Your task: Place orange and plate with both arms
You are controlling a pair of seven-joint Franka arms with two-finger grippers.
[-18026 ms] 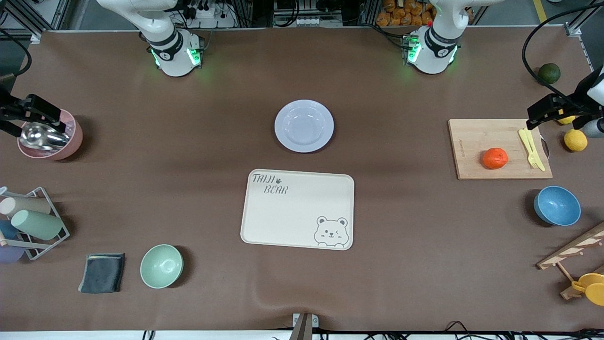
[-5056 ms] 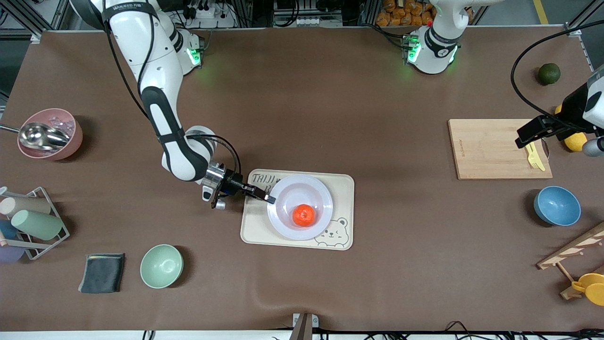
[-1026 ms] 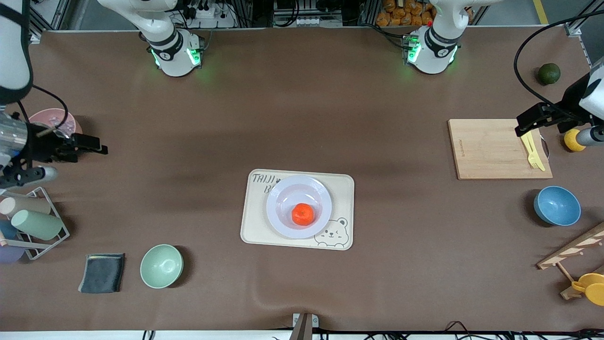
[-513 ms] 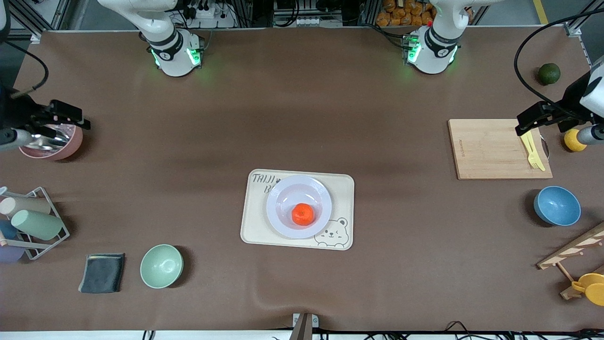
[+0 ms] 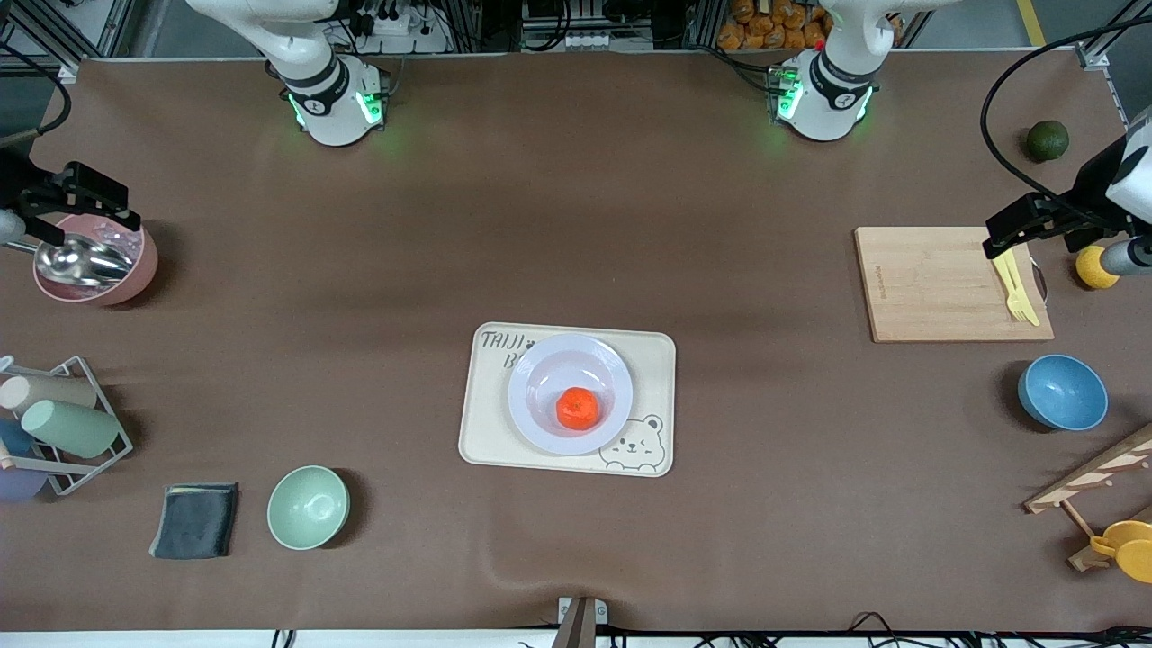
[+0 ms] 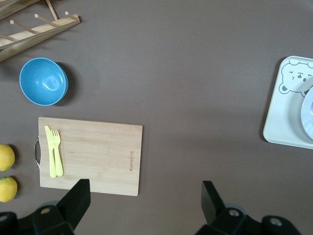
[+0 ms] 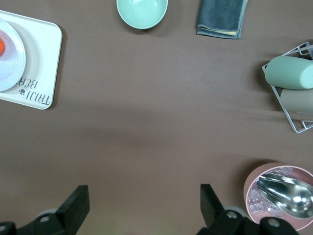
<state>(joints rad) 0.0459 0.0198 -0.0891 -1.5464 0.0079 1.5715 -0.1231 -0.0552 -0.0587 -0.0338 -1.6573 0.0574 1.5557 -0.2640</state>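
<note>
The orange (image 5: 577, 408) lies in the sunken centre of the pale lavender plate (image 5: 533, 373), which sits on the cream bear tray (image 5: 648, 369) in the middle of the table. A sliver of the orange (image 7: 1, 46) and the plate (image 7: 12, 63) show in the right wrist view. The plate's edge (image 6: 308, 117) shows in the left wrist view. My right gripper (image 5: 90, 196) is open and empty, up over the pink bowl (image 5: 135, 270). My left gripper (image 5: 1021, 225) is open and empty, up over the wooden cutting board (image 5: 936, 283).
A yellow fork (image 5: 1014, 283) lies on the board. Lemons (image 5: 1091, 267), a dark green fruit (image 5: 1048, 140) and a blue bowl (image 5: 1062, 392) lie at the left arm's end. A cup rack (image 5: 63, 423), grey cloth (image 5: 194, 520) and mint bowl (image 5: 308, 507) lie at the right arm's end.
My right gripper has drawn back from the tray to the right arm's end of the table, over the pink bowl. The left arm has not moved. The orange and plate stay on the tray.
</note>
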